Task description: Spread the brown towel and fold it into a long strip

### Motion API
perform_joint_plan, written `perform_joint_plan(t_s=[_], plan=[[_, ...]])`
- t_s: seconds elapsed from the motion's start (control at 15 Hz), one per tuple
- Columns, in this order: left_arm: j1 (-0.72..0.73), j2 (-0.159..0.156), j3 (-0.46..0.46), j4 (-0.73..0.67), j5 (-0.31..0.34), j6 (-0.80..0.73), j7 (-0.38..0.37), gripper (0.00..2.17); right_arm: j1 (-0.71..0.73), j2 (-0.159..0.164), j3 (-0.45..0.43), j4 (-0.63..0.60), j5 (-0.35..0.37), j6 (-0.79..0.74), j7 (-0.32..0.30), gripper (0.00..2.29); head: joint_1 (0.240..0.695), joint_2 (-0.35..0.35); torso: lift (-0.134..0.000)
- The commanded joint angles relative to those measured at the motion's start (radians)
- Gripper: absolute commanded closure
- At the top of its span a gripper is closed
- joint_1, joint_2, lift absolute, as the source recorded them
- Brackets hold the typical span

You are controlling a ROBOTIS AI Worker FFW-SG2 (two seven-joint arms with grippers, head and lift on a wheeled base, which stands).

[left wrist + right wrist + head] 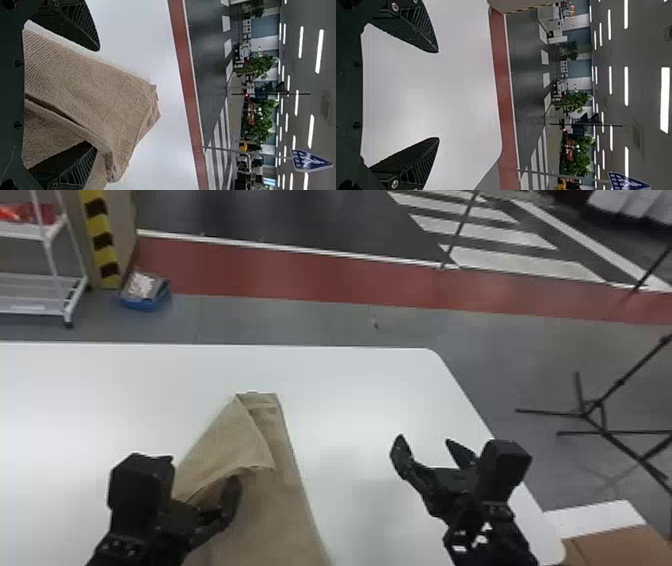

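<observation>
I have one white surface point(370, 390) in front of me, the biggest thing here. To its left, beyond the far edge, stands one white wheeled rack point(57, 245) with two shelves showing. One brown towel point(270, 510) lies on the surface, narrow at its far end and wider toward me, running out past the near edge of my head view. It has one large flap point(225, 445) folded over its top, the flap's loose edge crossing the layer below.

I count two claws. My left claw point(200, 473) is at the towel, its two fingers spread, with cloth between them and one finger at the flap's edge. My right claw point(425, 440) is over the surface, right of the towel and apart from it, two fingers parted and empty. One blue bin point(145, 301) sits on the floor near the rack.
</observation>
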Motion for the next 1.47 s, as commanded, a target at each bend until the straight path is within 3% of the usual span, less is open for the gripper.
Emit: perform_joint_plan(t_s=[0.0,0.2,0.6,1.0,1.07,1.2,1.27,1.4], plan=[[0.012,0.001,-0.013,-0.012,0.001,-0.016,-0.001,0.07,0.012,-0.006,-0.028,-0.010,-0.007,0.008,0.000,0.10,0.695,-0.318,-0.117],[0.050,0.001,-0.073,-0.048,0.033,-0.013,-0.018,0.07,0.021,-0.007,-0.036,-0.024,-0.012,0.017,0.000,0.10,0.695,-0.350,-0.117],[0.019,-0.008,-0.168,0.012,0.006,-0.038,0.033,0.07,0.032,-0.010,-0.039,-0.053,-0.036,0.060,0.000,0.10,0.695,-0.350,-0.117],[-0.085,-0.017,-0.213,0.189,-0.039,-0.163,0.102,0.09,0.033,-0.018,-0.090,-0.042,-0.079,0.088,0.006,0.10,0.695,-0.350,-0.117],[-0.096,-0.019,-0.209,0.212,-0.039,-0.163,0.102,0.10,0.033,-0.023,-0.100,-0.034,-0.105,0.091,0.023,0.10,0.695,-0.350,-0.117],[-0.114,-0.022,-0.203,0.252,-0.029,-0.173,0.097,0.16,0.033,-0.026,-0.137,0.002,-0.142,0.045,0.161,0.13,0.695,-0.350,-0.117],[-0.119,-0.022,-0.199,0.261,-0.020,-0.197,0.093,0.18,0.032,-0.026,-0.140,0.015,-0.136,0.014,0.198,0.13,0.695,-0.350,-0.117],[-0.126,-0.022,-0.193,0.275,-0.008,-0.206,0.083,0.26,0.021,-0.024,-0.137,0.033,-0.125,0.014,0.199,0.13,0.695,-0.350,-0.117]])
